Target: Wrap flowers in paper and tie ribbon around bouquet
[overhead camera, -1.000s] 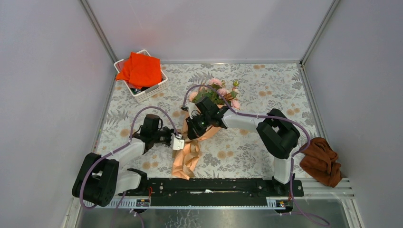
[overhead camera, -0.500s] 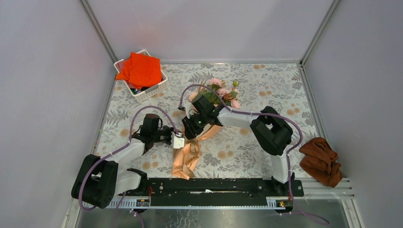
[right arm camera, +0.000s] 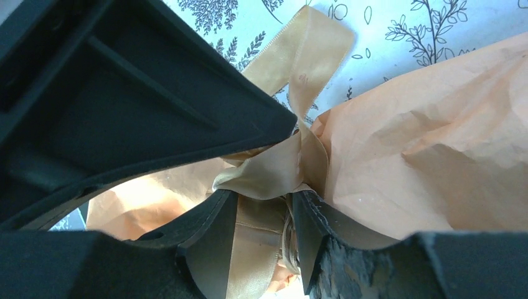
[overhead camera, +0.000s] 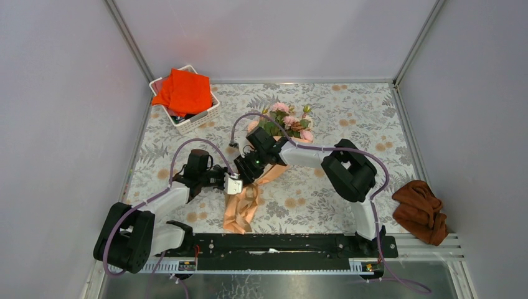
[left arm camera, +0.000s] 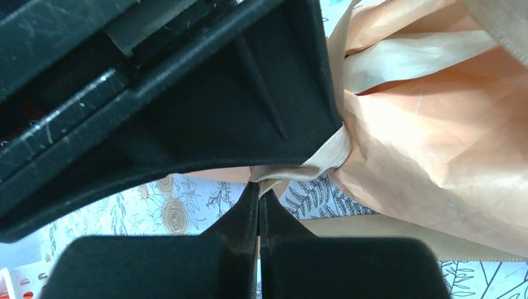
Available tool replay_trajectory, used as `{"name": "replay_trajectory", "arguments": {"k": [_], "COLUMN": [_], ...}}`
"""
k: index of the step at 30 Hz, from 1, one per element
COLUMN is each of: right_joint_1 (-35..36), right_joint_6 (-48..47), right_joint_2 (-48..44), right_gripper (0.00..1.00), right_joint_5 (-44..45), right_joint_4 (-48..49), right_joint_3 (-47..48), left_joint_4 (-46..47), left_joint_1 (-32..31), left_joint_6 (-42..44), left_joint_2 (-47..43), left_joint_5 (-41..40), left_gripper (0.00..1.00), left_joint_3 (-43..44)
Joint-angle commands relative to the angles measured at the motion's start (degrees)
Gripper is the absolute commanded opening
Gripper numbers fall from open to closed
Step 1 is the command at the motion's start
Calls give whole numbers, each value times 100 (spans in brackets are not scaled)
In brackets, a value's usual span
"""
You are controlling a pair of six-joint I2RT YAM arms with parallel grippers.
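Observation:
The bouquet lies slanted on the floral table: pink flowers (overhead camera: 287, 120) at the far end, a peach-orange paper (overhead camera: 244, 208) cone running toward the near edge. A tan ribbon (right arm camera: 292, 163) is looped and knotted round the cone's narrow part. My left gripper (overhead camera: 233, 185) sits at the cone's left side; in its wrist view its jaws (left arm camera: 258, 190) are shut on a strand of the ribbon (left arm camera: 324, 157) beside the paper (left arm camera: 436, 143). My right gripper (overhead camera: 244, 169) hangs just above it, open (right arm camera: 264, 200), with a ribbon strand lying between its fingers next to the paper (right arm camera: 429, 143).
A white basket (overhead camera: 200, 120) holding an orange-red cloth (overhead camera: 183, 91) stands at the back left. A rust-brown cloth (overhead camera: 422, 212) lies at the right near corner. The arms' mounting rail (overhead camera: 280, 244) runs along the near edge.
My right gripper has opened off the ribbon and shifted left toward the left gripper. My left gripper has closed on a ribbon strand. The cone's tail has shifted slightly.

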Motion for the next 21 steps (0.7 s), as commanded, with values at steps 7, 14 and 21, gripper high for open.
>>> {"name": "replay_trajectory", "arguments": {"k": [7,14,21], "right_joint_1": [129,91,-427], "right_joint_6": [-34,-3,520], "right_joint_2": [383,-432,-1373], "right_gripper": [21,0,0], "right_joint_5": [1225,1226,584], "right_joint_4": [-991,-924,-90], "right_joint_3": [112,105,-605], "left_joint_4": [-67,-268,-444], "left_joint_1": [-3,-3,-27], "left_joint_6": [-36,-73,-201], "left_joint_2": [-179,-282,-397], "left_joint_5": [52,66,168], "left_gripper": [6,0,0], "left_joint_3": [-18,20,93]}}
